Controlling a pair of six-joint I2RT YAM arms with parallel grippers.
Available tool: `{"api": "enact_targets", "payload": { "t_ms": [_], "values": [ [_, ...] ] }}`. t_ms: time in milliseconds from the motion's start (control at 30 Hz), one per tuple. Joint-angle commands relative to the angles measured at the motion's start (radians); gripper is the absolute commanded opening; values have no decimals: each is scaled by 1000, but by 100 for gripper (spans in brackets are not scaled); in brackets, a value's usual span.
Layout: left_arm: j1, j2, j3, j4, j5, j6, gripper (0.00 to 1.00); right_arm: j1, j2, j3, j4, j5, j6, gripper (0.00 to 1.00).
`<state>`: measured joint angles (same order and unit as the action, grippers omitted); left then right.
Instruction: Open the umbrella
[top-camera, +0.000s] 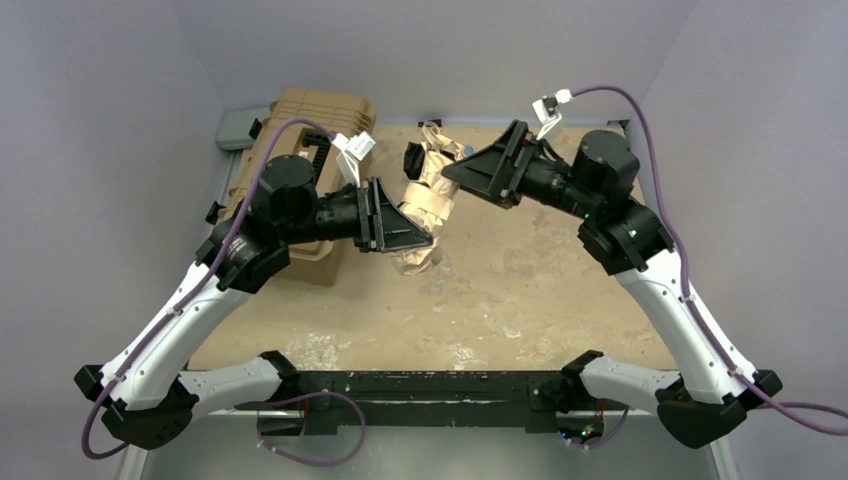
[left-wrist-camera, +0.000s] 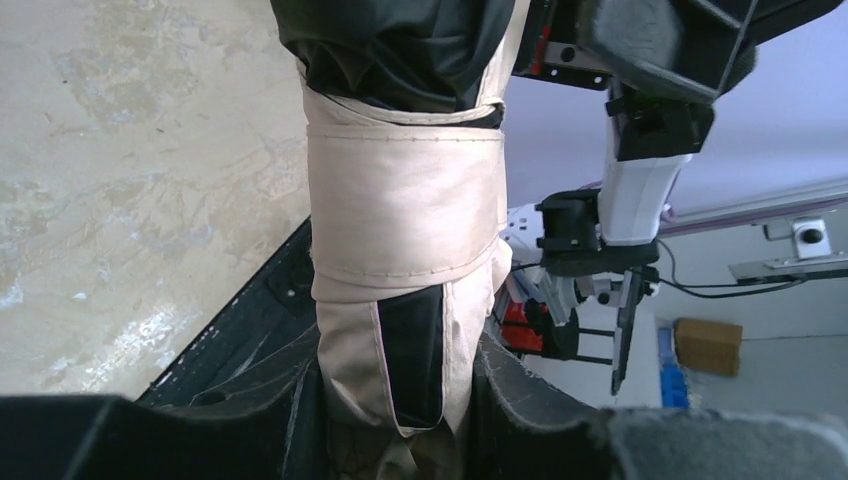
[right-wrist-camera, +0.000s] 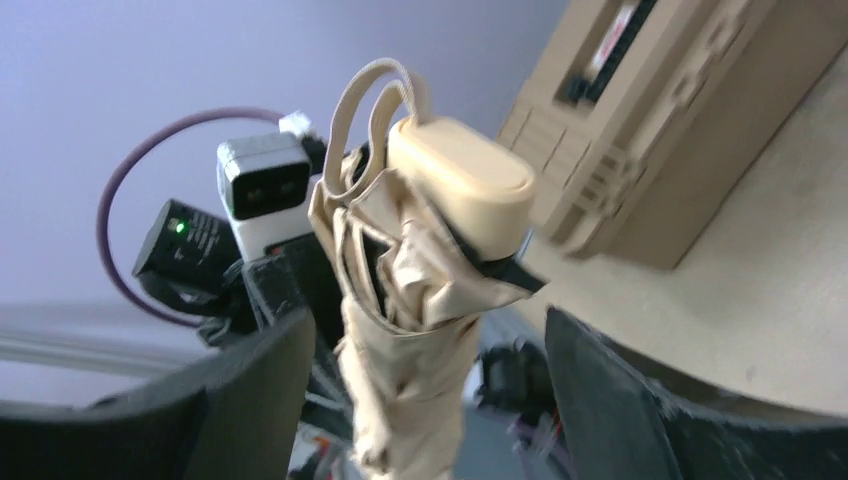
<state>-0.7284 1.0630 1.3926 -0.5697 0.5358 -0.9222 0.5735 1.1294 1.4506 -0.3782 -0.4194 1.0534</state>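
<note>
Over the surface (top-camera: 520, 290), frame centre, the umbrella (top-camera: 425, 200) is bound by its strap (left-wrist-camera: 400, 200). Left tool (left-wrist-camera: 395, 430) clamps its cloth; right tool (right-wrist-camera: 430, 390) stands apart near the handle (right-wrist-camera: 460, 175). I would free the strap first.

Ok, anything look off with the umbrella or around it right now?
Nothing spilled or broken. One oddity: the umbrella has its cloth bunched unevenly, black lining poking out above the wrap strap, which is fastened round it. The left pincer grips one end; the right pincer has its jaws apart either side of the handle end.
</note>
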Motion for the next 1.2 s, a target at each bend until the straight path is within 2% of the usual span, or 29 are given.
{"api": "enact_targets", "payload": {
  "t_ms": [0,133,300,433,533,633,933,1067,1167],
  "values": [
    [17,20,129,123,75,-98,0,-142,-68,-27,153,-210,-85,94],
    [25,54,140,297,159,-256,0,-193,-82,-46,276,-323,-90,98],
    [28,123,154,545,235,-444,0,-194,-61,-54,502,-400,25,99],
    [28,177,217,552,267,-467,0,-194,-15,12,528,-400,35,99],
    [28,197,234,624,288,-495,0,-193,17,42,552,-389,54,99],
    [26,216,240,676,319,-520,0,-194,28,27,660,-362,123,99],
    [24,229,238,762,379,-558,0,-194,90,67,822,-304,232,98],
    [21,244,259,769,402,-565,0,-195,109,69,875,-303,271,87],
    [20,248,262,759,401,-562,0,-193,122,69,859,-304,267,69]
  ]
}}
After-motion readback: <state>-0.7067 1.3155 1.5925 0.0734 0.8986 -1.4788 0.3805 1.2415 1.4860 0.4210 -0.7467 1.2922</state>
